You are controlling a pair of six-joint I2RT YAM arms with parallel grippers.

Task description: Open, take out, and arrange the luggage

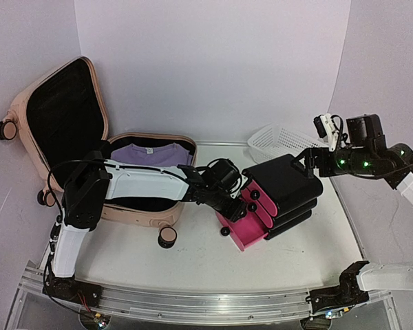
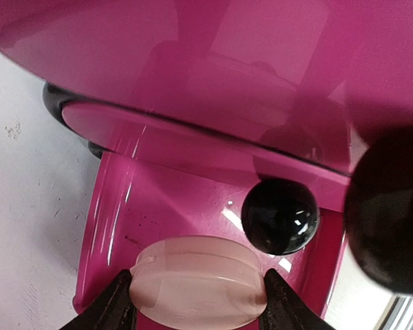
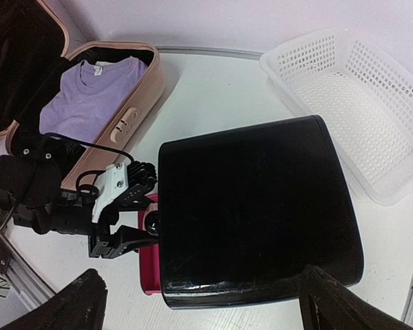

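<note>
The luggage (image 1: 20, 103), a large pale pink hard-shell suitcase, lies open at the left with its black-lined lid up; its shell (image 3: 134, 103) also shows in the right wrist view. A folded purple shirt (image 1: 151, 155) lies in it. In the middle stands a black chest with magenta (image 1: 244, 234) drawers. My left gripper (image 1: 242, 196) reaches into the chest's left side. Its jaws (image 2: 199, 302) are shut on a pale pink rounded object, with a magenta drawer behind it. My right gripper (image 1: 308, 161) stands open over the black chest (image 3: 255, 206), its fingers (image 3: 82, 302) spread wide.
A white mesh basket (image 1: 279, 141) sits at the back right, just behind the black chest. One pink-and-black wheel (image 1: 167, 237) of the luggage points toward the front. Black ball knobs (image 2: 280, 216) stick out of the magenta drawers close to my left fingers.
</note>
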